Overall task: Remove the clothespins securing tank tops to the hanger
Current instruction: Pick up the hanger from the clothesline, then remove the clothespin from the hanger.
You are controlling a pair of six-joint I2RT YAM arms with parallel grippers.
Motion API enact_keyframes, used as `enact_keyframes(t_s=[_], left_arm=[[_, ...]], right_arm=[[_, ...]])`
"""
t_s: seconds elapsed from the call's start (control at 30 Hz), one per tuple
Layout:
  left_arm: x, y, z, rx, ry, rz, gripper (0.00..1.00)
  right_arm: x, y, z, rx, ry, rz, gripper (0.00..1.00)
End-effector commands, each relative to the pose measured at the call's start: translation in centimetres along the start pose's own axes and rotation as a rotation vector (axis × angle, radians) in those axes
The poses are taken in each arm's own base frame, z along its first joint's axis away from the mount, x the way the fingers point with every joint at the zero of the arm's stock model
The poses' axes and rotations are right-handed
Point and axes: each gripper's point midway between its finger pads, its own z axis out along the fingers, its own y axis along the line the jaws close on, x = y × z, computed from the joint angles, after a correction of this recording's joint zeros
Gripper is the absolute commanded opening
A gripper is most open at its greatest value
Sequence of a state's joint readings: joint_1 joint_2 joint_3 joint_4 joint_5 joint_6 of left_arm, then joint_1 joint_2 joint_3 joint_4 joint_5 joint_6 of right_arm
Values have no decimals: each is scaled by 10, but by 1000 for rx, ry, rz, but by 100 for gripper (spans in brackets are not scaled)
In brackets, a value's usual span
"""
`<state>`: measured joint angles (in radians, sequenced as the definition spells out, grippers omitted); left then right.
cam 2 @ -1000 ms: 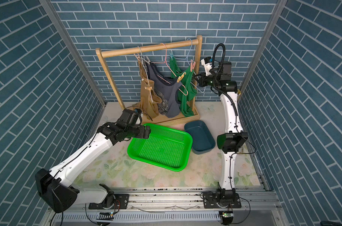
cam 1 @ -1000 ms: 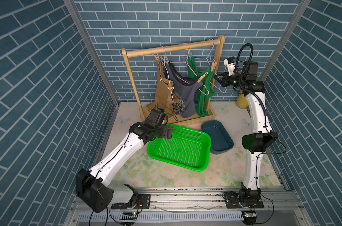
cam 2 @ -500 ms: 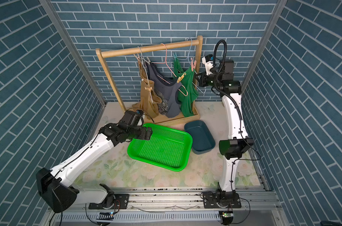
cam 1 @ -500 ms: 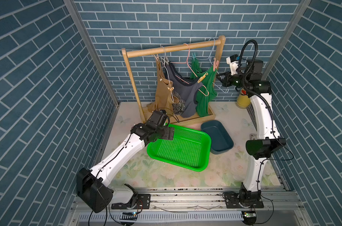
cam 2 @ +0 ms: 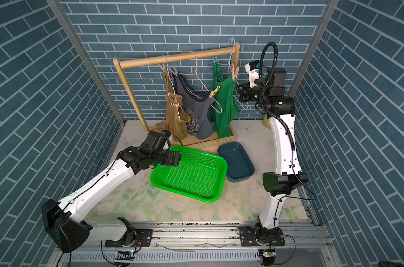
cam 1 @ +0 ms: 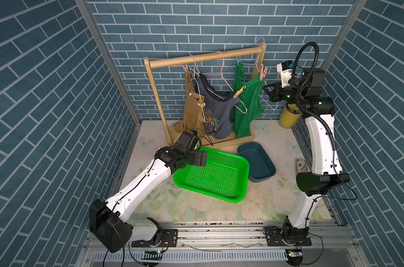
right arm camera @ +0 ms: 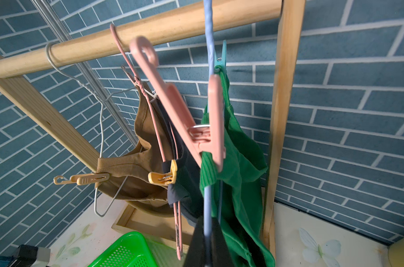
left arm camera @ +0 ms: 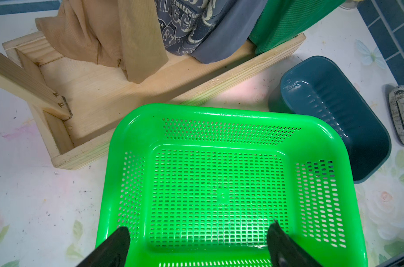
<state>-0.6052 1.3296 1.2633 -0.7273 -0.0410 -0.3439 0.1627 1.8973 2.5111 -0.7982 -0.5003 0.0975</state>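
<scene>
Your right gripper point(right arm camera: 206, 227) is closed, apparently clamped on the lower wire of the blue hanger point(right arm camera: 210, 46), at the rack's point(right arm camera: 150, 30) end post nearest that arm. Just above the grip, the pink pin point(right arm camera: 203, 136) bites the green top point(right arm camera: 242, 161) onto that hanger. A teal pin point(right arm camera: 222, 56) sits higher, under the rack's rail.

Your left gripper point(left arm camera: 197, 245) stands apart, holding nothing, over the basket point(left arm camera: 219, 111) in front of the rack's base.

Judgement: you are lifting the hanger off the rail, and no pin shows in the basket. The next move calls for the right gripper to carry the hanger, pins still on, clear of the rack without dragging the top.

Only the right wrist view shows the wire between the fingers, and plainly the yellow pin point(right arm camera: 163, 176) and tan pin point(right arm camera: 90, 179) on the other tops. The left wrist view shows mostly the basket, with the tops' hems along its upper edge.
</scene>
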Motion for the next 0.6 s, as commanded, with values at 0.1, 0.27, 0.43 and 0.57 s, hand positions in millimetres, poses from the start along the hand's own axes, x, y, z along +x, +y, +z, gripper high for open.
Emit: enact_keyframes(t_s=[0.1,0.27,0.43,0.57], left_arm=[[-3,1,-15,-5,-45,1,95],[-1,2,-16,-4,-45,2,95],[-2,-1,-13,8,-47,-3,95],[-14,-12,-20,53,-57,-28,95]], right_arm=[[-24,13,-55,93,-74,-33,0],[-10,21,-90,151,-94,-1,0],[2,35,-121,164,-79,28,0],[1,53,-149,149,-87,55,0]])
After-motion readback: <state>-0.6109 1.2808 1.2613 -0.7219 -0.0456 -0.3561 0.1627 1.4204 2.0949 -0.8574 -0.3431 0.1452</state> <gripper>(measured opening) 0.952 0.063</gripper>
